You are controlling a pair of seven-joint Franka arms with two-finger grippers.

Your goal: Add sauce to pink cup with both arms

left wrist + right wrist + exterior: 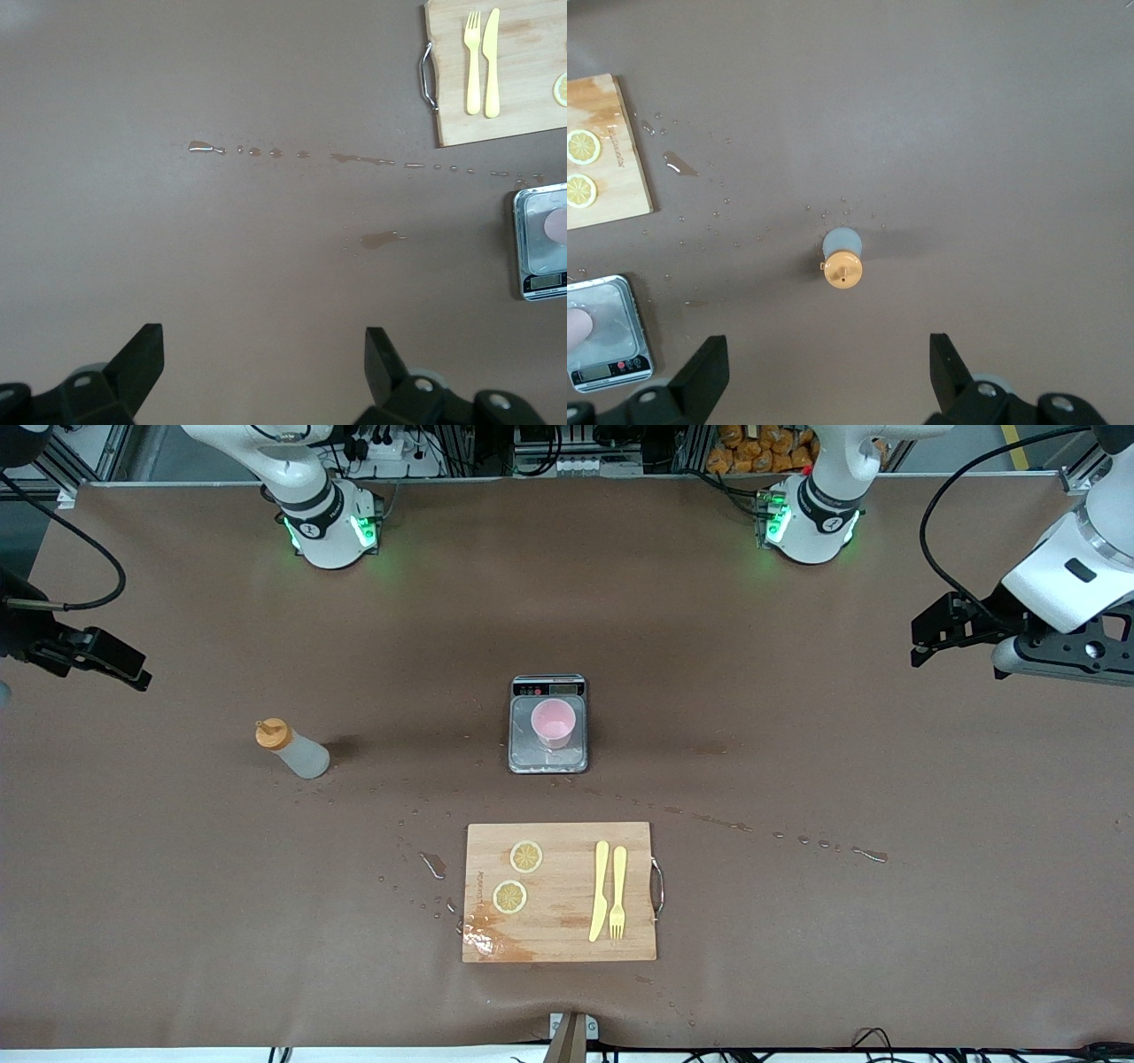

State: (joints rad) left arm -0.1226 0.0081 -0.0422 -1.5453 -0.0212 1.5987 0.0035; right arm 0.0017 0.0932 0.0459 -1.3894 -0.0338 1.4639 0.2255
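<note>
The sauce bottle (297, 750), whitish with an orange cap, stands upright on the brown table toward the right arm's end. It also shows in the right wrist view (842, 261). The pink cup (554, 724) stands on the steel scale (547, 760) at the table's middle. The cup shows at the edge of the left wrist view (559, 226) and of the right wrist view (576, 326). My right gripper (124, 669) is open and empty, in the air past the bottle at the right arm's end. My left gripper (930, 638) is open and empty over the left arm's end. Both jaws stand wide apart in the wrist views.
A wooden cutting board (558, 850) lies nearer to the front camera than the scale. It carries two lemon slices (526, 856), a yellow knife (600, 890) and a yellow fork (617, 892). Spilled drops (868, 855) trail across the table by the board.
</note>
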